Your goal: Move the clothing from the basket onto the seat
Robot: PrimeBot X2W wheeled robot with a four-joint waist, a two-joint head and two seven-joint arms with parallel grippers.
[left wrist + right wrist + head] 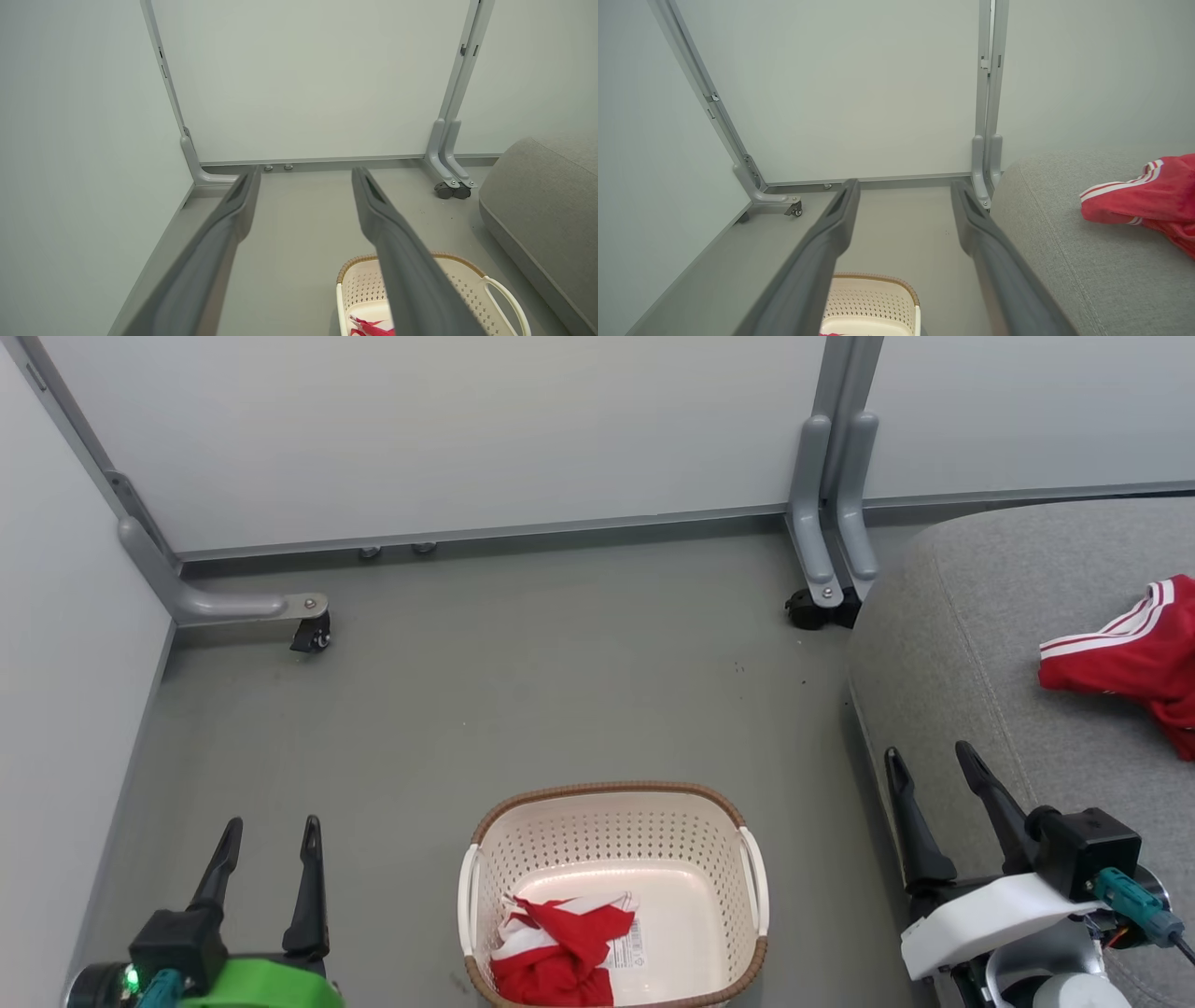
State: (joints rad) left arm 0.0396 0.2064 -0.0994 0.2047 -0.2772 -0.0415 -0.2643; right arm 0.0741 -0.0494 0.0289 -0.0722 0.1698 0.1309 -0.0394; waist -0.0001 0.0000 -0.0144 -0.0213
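The grey floor point(523, 691) is lying open from its far edge down to the basket point(597, 791), offering free passage across its middle. Partition panels point(448, 429) are closing off the floor's far and left edges. Two caster feet are projecting onto the floor: one point(308, 633) at the far left corner, one point(822, 602) at the far right, just beside the seat point(943, 644). The seat is blocking the floor's right edge. The basket's mouth is facing upward, unobstructed. A red garment point(560, 952) is occupying its near left part, leaving the right of its bottom bare. Another red garment point(1134, 653) is covering the seat's right side, and the seat's left portion is lying bare.
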